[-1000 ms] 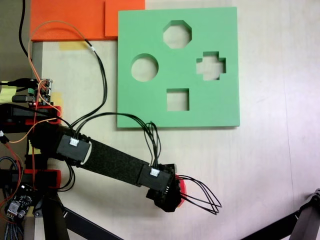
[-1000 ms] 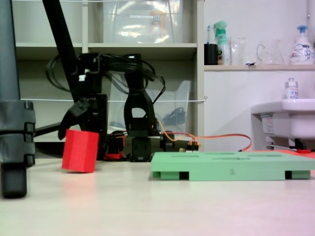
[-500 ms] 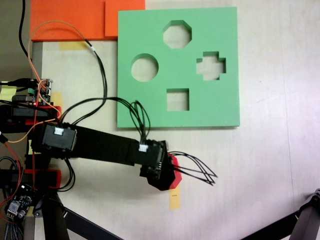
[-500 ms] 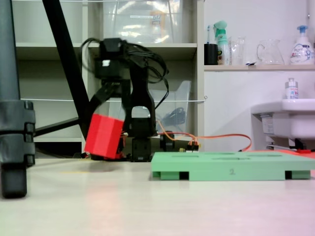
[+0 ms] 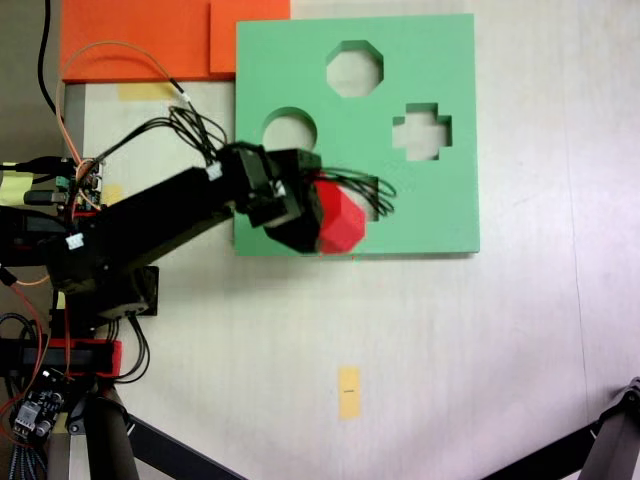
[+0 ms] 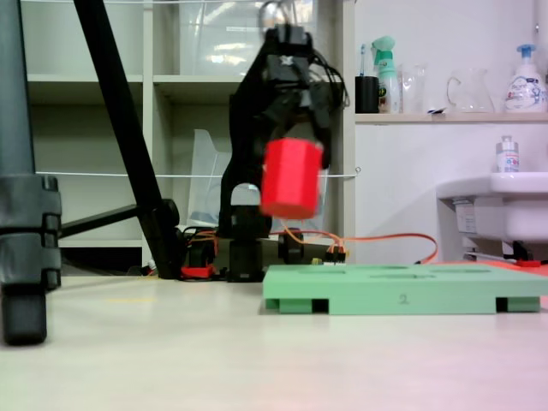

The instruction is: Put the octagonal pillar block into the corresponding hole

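Overhead, the end effector (image 5: 318, 215) is clenched on the octagonal pillar block (image 5: 340, 222), gripping its upper part while the block hangs below it; the side-on fixed view shows the same grasp, with the end effector (image 6: 293, 141) closed over the top of the block (image 6: 291, 178). That block is a bright red foam prism, its faceted sides showing from above and its body slightly tilted and blurred in the side view. It is lifted well clear of the green foam board (image 6: 402, 289), with open air beneath it. Seen from above it sits over the board's lower-middle part, over the square cutout (image 5: 372, 200) and below the round cutout (image 5: 290, 128). The corresponding hole (image 5: 355, 68), eight-sided, lies near the board's top edge, well apart from the block, with the cross-shaped cutout (image 5: 422, 132) to its lower right. Around the board the table (image 5: 480, 350) is bare apart from a small yellow tape mark (image 5: 348, 391), and orange foam sheets (image 5: 140, 38) touch the board's upper-left corner
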### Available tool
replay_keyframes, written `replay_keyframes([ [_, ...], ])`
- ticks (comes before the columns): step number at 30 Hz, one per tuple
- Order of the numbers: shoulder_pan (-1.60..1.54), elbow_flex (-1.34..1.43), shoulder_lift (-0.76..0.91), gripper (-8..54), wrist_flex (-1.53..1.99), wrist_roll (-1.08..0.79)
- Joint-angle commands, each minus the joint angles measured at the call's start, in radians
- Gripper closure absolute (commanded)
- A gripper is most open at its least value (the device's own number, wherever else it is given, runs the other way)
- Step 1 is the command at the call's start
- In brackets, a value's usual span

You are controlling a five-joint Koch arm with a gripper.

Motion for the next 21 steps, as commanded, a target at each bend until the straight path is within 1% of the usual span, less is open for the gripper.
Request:
replay_keyframes([
  [1, -0.078, -0.109, -0.017, 24.1, 0.032, 0.11],
  [4, -0.189, -0.21, -0.094, 24.1, 0.026, 0.236],
  [9, -0.31, -0.238, -0.173, 24.1, -0.091, 0.302],
  [13, -0.354, -0.351, -0.275, 24.1, -0.118, 0.367],
  [16, -0.373, -0.442, -0.353, 24.1, -0.12, 0.479],
  [21, -0.385, -0.54, -0.457, 24.1, -0.14, 0.482],
])
